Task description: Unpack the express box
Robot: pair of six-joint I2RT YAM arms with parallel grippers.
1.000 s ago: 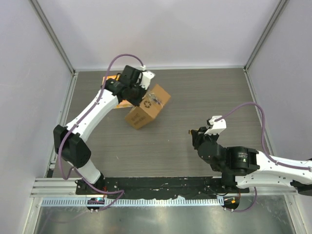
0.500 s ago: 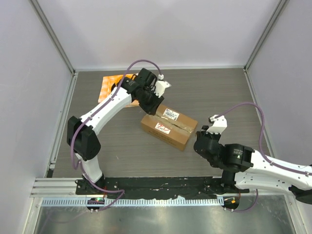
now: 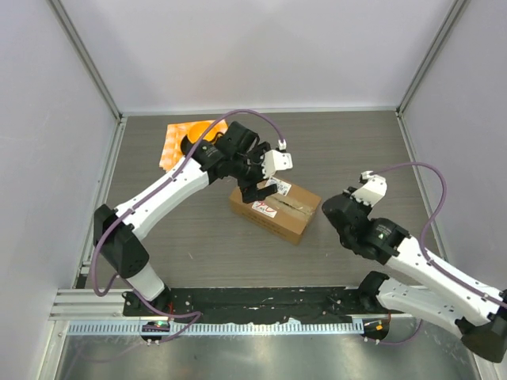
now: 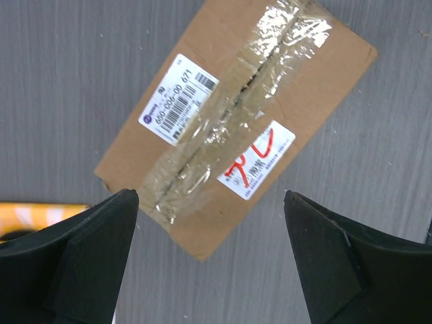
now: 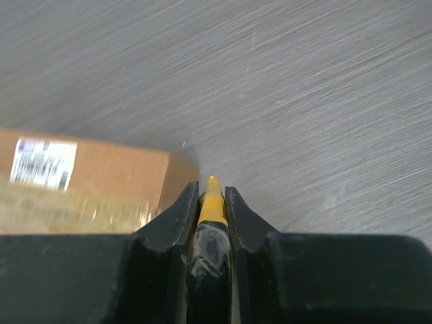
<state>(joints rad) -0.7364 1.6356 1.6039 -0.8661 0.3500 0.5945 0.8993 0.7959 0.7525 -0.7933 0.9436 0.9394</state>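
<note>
The express box now lies flat in the middle of the table. A second ago it was tipped up on one edge, farther back and to the left. Now it rests with its taped top facing up.

The left arm reaches over the box from the back left. The right arm has moved a little to the right and is now just beside the right end of the box. Just before, it was already close to it.

An orange pad lies behind the box, to its left, and does not touch it.

The left gripper hangs above the box with its two fingers spread wide. It holds nothing and has let the box go. The right gripper is squeezed tight on a thin yellow tool. The tip of the tool points at the near corner of the box and is very close to it. I cannot tell if it touches.

On top of the box are a white label, a sticker with red marks, and clear tape running along the middle seam between them. The tape looks unbroken and the flaps are shut.

So the box seems ready to be opened, but the opening has not begun. I think the next job is to cut the tape with the tool.
</note>
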